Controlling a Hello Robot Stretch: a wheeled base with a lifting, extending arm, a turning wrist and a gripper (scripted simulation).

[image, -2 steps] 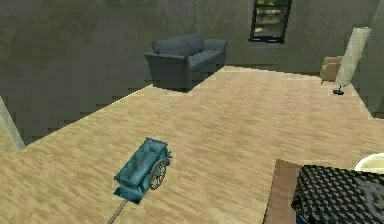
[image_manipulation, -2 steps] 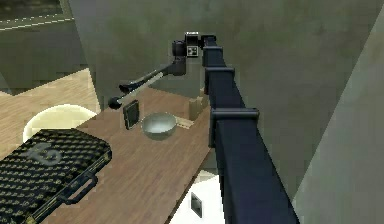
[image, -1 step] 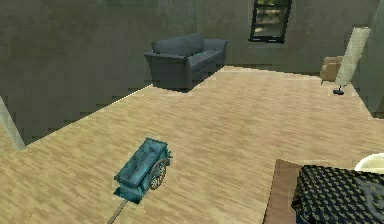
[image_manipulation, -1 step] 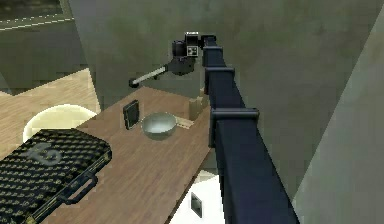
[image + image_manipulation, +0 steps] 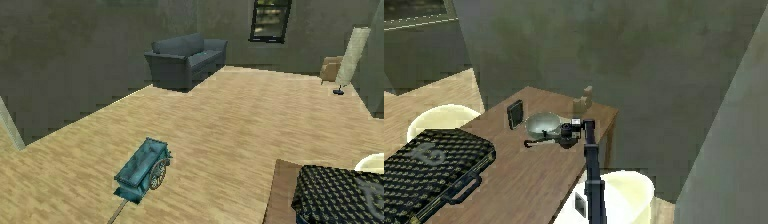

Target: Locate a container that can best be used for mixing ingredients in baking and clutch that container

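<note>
Whether the tool [image 5: 542, 142] holds the grey bowl [image 5: 541, 124] cannot be told.

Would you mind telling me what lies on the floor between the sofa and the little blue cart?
Just bare wooden floor lies between the sofa and the cart, as the forward view shows.

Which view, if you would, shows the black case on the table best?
The arm side view: the black case lies nearly whole there. The forward view cuts it off at the picture's lower right corner.
</note>
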